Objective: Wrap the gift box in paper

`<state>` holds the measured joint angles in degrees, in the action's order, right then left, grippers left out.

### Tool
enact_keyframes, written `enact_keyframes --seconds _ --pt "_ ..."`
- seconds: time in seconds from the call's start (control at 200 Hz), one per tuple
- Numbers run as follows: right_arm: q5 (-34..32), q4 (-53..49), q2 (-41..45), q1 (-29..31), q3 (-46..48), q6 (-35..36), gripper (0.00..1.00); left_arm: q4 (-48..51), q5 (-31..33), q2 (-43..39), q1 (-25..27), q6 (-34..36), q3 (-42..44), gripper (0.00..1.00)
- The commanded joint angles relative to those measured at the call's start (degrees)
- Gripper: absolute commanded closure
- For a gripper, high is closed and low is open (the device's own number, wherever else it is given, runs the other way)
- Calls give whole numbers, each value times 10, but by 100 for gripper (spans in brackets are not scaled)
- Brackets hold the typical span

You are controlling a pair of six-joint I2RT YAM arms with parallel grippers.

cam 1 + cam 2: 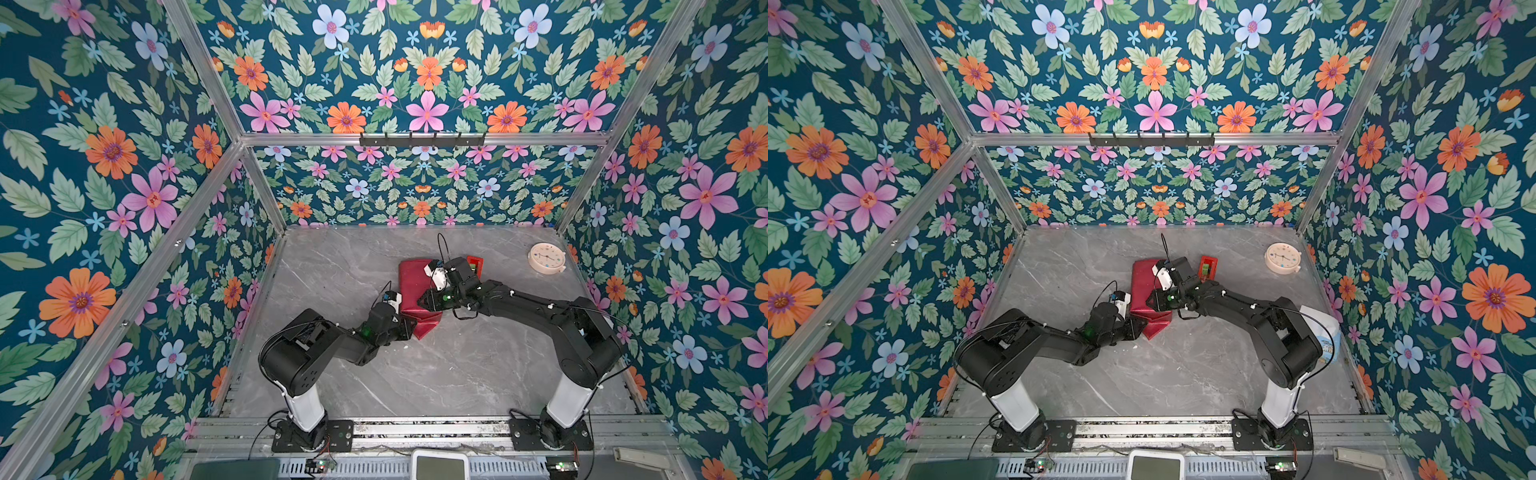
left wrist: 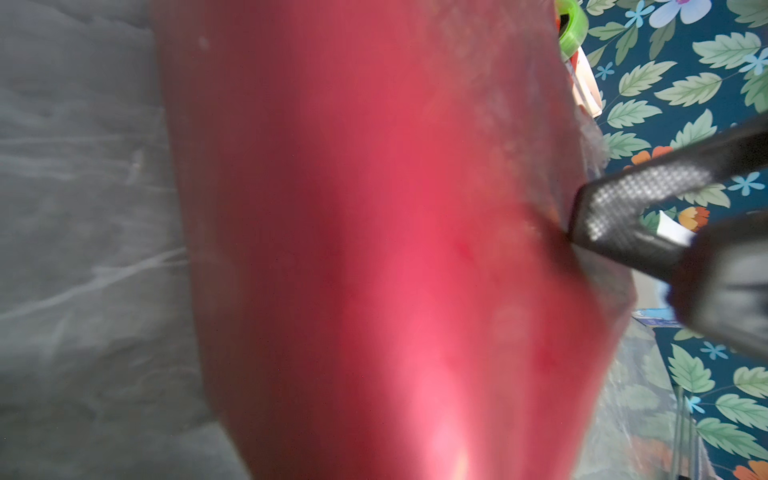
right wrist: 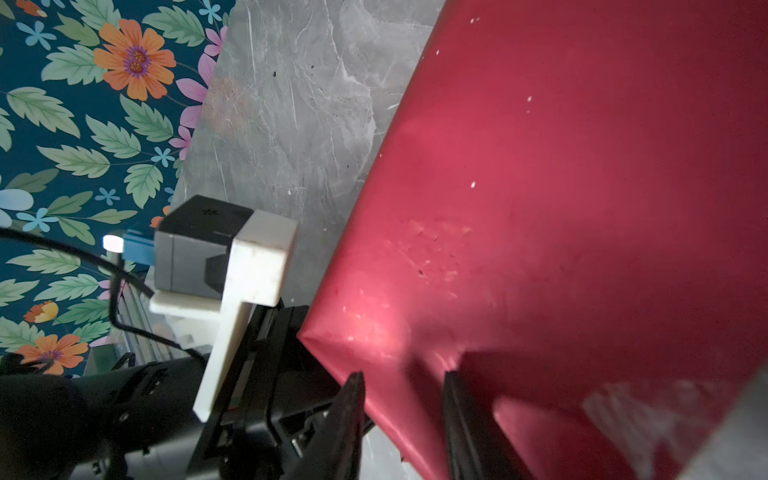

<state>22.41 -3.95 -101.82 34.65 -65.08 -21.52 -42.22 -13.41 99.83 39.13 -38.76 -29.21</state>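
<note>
Where the paper [image 1: 415, 282] lies: middle of the table [image 1: 415, 374], folded into a bulky parcel, one loose flap toward the arm bases; tape dispenser [image 1: 1207, 268] near its far right corner.
Gift box: hidden under the paper, not seen.
Right gripper [image 3: 405, 415]: fingers [image 3: 353, 415] still apart, one tip pressing on the paper's edge, which puckers there.
Left gripper [image 1: 409, 328]: at the parcel's near-left corner; whether it grips, I cannot tell.

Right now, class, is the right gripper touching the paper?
Touching. The right wrist view shows one of the right gripper's fingers pressing its tip into the paper, which creases there.
</note>
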Motion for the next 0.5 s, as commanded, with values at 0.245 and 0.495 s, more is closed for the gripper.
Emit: enact_keyframes --seconds 0.245,0.495 --pt "-1 -4 -2 -2 5 -1 67 -5 17 -5 27 3 32 76" --pt "-1 -2 -3 -1 5 -4 68 -20 25 -8 53 -12 46 77"
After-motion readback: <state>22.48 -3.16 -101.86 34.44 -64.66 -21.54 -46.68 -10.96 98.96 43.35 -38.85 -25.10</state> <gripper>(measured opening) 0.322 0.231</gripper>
